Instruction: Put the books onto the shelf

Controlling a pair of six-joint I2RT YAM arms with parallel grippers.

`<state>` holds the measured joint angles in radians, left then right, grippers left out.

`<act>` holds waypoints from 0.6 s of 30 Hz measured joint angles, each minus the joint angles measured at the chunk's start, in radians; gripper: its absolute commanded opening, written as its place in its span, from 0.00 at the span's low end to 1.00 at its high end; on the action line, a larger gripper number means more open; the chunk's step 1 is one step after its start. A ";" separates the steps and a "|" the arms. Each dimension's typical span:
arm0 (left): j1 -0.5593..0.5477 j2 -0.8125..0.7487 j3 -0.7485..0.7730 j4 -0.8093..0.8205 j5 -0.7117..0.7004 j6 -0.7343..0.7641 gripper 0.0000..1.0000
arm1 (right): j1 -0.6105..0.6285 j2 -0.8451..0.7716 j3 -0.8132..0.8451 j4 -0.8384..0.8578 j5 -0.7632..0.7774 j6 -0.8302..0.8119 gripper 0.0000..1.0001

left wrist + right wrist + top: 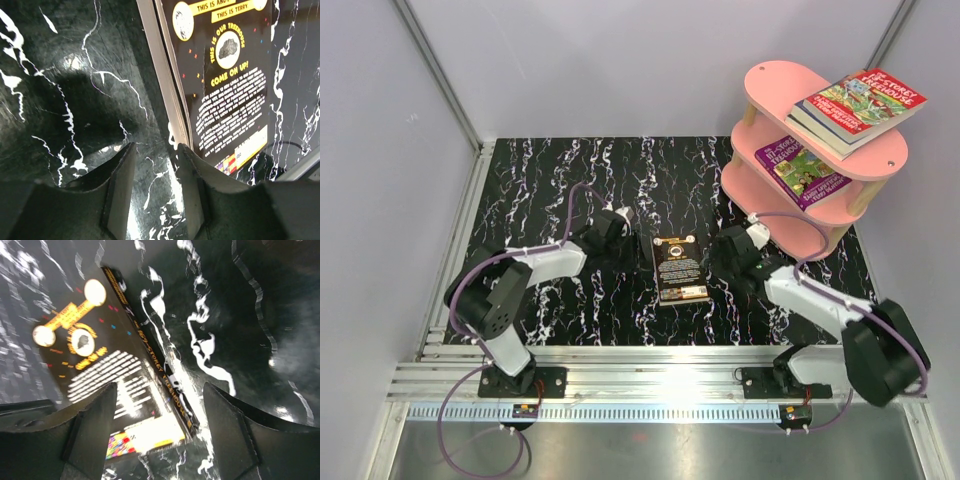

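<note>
The table [570, 190] has a black top veined with white like marble, glossy enough to catch glare in the wrist views. Silver aluminium rails [650, 362] run along its near edge, and a side rail [453, 260] lines its left edge. In front of the rails lies a toothed strip [660, 410], then a dull grey metal sheet [670, 450]. Pale grey walls [620, 60] enclose the table on three sides, with slim metal posts [435, 70] at the back corners.
</note>
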<state>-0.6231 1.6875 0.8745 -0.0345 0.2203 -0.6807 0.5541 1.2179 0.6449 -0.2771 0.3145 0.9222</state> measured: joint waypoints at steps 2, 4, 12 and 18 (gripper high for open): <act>0.000 0.003 -0.001 0.002 0.000 -0.001 0.40 | -0.002 0.079 0.000 0.041 -0.027 -0.008 0.74; 0.000 0.013 -0.002 0.011 0.005 -0.005 0.39 | -0.002 0.147 -0.004 0.084 -0.053 -0.011 0.73; -0.011 0.071 0.013 0.063 0.032 -0.026 0.36 | -0.003 0.222 -0.055 0.298 -0.104 -0.007 0.72; -0.036 0.166 0.108 0.082 0.055 -0.029 0.34 | -0.018 0.256 -0.136 0.554 -0.157 0.009 0.69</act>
<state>-0.6590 1.8534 0.9825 0.0471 0.2756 -0.7101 0.5365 1.4734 0.5091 0.2768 0.1574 0.9314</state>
